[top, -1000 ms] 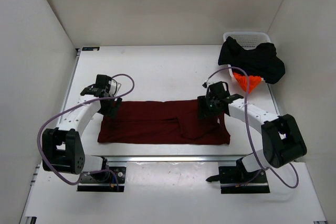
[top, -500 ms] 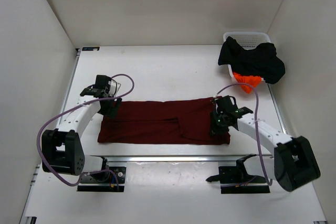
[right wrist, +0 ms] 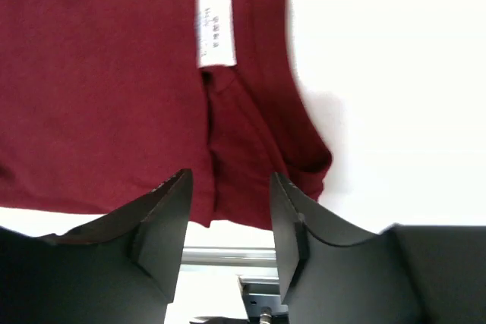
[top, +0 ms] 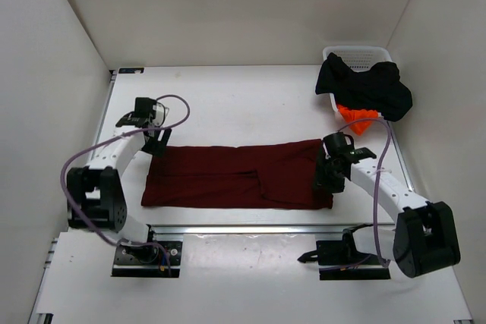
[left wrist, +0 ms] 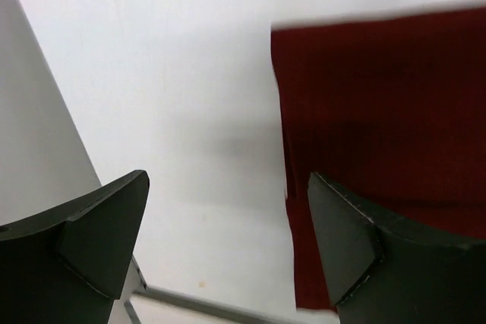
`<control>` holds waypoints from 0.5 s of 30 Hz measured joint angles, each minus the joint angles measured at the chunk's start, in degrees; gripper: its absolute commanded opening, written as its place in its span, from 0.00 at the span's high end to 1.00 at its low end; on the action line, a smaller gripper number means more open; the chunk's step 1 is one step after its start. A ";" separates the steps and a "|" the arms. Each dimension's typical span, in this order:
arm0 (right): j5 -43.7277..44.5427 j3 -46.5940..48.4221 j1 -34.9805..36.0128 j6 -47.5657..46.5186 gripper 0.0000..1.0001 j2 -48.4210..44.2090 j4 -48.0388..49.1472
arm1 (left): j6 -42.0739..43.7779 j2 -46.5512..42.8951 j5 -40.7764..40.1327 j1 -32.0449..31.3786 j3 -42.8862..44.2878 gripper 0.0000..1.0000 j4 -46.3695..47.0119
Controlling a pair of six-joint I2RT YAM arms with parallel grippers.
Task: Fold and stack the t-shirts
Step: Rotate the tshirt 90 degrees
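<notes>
The maroon t-shirt (top: pixel 235 176) lies flat on the table, folded into a long band. My left gripper (top: pixel 157 144) hovers at its far left corner, open wide. In the left wrist view, the left gripper (left wrist: pixel 228 225) straddles the maroon shirt's (left wrist: pixel 380 111) left edge and bare table. My right gripper (top: pixel 325 181) is over the shirt's right end, open with nothing between its fingers. The right wrist view shows the maroon cloth (right wrist: pixel 114 73) and its white label (right wrist: pixel 215 28) beyond the right gripper (right wrist: pixel 230 210). The black t-shirt (top: pixel 368 87) drapes over the basket. The orange t-shirt (top: pixel 357 117) peeks out below it.
A white mesh basket (top: pixel 357 55) stands at the back right corner. White walls enclose the table on three sides. A metal rail (top: pixel 243 227) runs along the near edge, just in front of the maroon shirt.
My right gripper moved from the shirt's far right part toward its near right corner. My left gripper shifted slightly back, off the shirt's corner. The maroon shirt's right end lies flatter than before.
</notes>
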 measured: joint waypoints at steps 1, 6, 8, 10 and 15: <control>0.87 0.87 -0.26 0.09 0.56 1.27 -0.39 | 0.35 2.40 -0.28 0.09 1.66 0.02 1.11; 1.09 -0.24 -3.45 1.51 0.51 4.31 -1.33 | 0.83 13.73 3.04 0.17 10.32 0.02 2.62; 0.90 -1.95 -4.66 2.62 0.49 4.04 -1.07 | 1.03 17.38 4.63 0.09 13.22 0.05 2.64; 0.44 -2.84 -5.11 3.37 0.49 3.50 -0.61 | 1.44 19.78 5.68 -0.15 14.10 0.08 2.67; -0.24 -3.80 -5.18 4.09 0.66 3.04 0.59 | 1.90 21.53 7.23 -0.35 10.45 0.32 1.46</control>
